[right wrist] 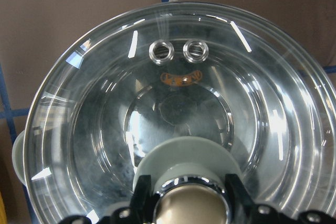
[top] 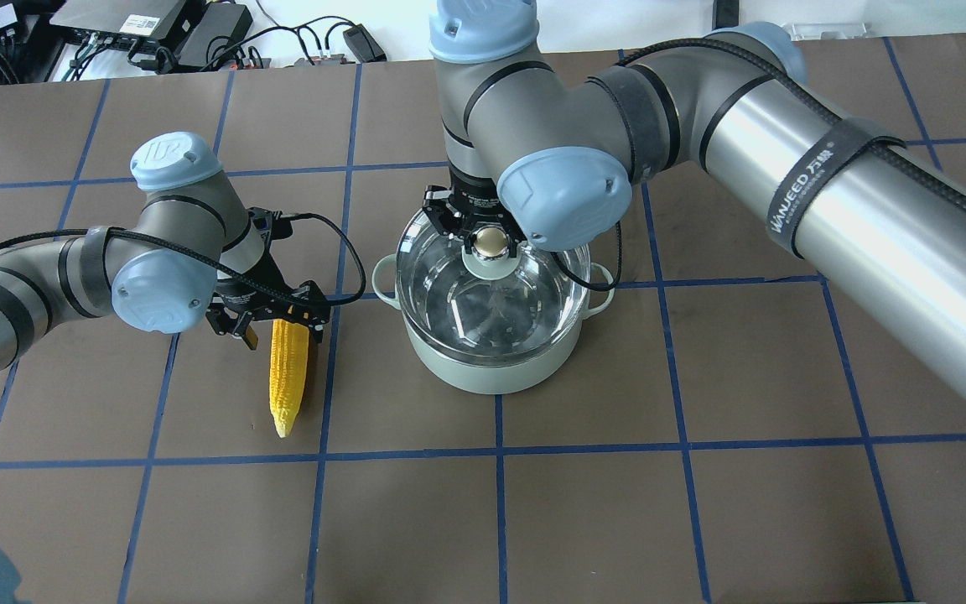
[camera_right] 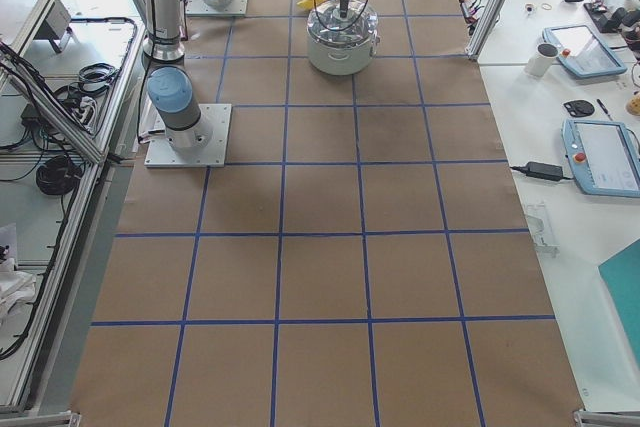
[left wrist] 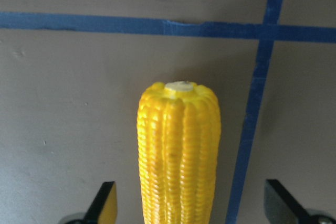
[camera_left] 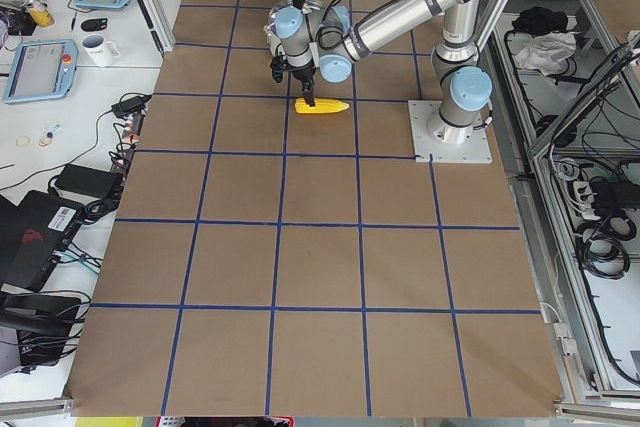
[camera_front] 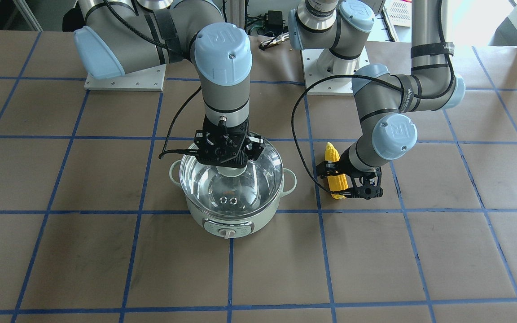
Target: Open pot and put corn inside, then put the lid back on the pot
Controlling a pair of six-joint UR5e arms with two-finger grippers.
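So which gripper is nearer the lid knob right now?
Right. The right gripper sits over the pot, closed on the lid knob. The left gripper is off beside the pot, open, straddling the corn.

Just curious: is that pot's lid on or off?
On. The glass lid sits across the pot rim; the right pincer grips its knob.
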